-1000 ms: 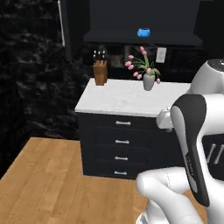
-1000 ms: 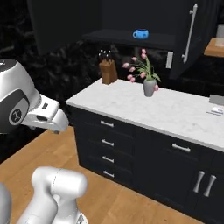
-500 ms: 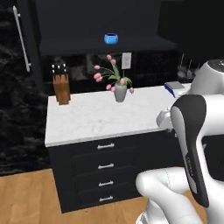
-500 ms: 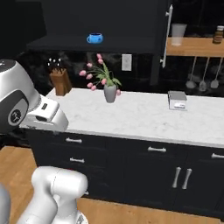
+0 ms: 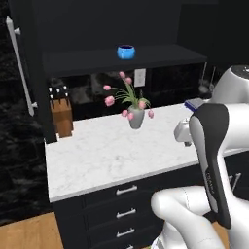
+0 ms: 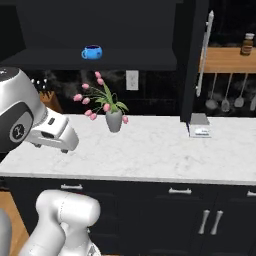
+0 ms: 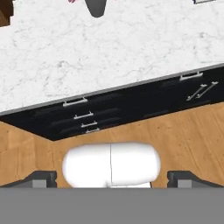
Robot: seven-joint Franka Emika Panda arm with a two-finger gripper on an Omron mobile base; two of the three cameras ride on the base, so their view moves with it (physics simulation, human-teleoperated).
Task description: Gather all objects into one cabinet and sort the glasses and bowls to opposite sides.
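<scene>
We see the gripper (image 7: 112,177) spread wide and empty above the marble counter (image 7: 131,48), blue mug (image 5: 126,51) shelved in the cabinet (image 5: 121,61).

The arm (image 5: 214,160) hides the desk's (image 5: 107,155) right end; the vase (image 7: 96,6) is cut off in the hand view.

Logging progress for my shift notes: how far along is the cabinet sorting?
Early. The small blue mug already sits on the open cabinet's shelf. Nothing is in hand: the pincer is open and empty, pointing down at the floor. The cups and the striped bowl aren't visible on the shelf yet.
</scene>
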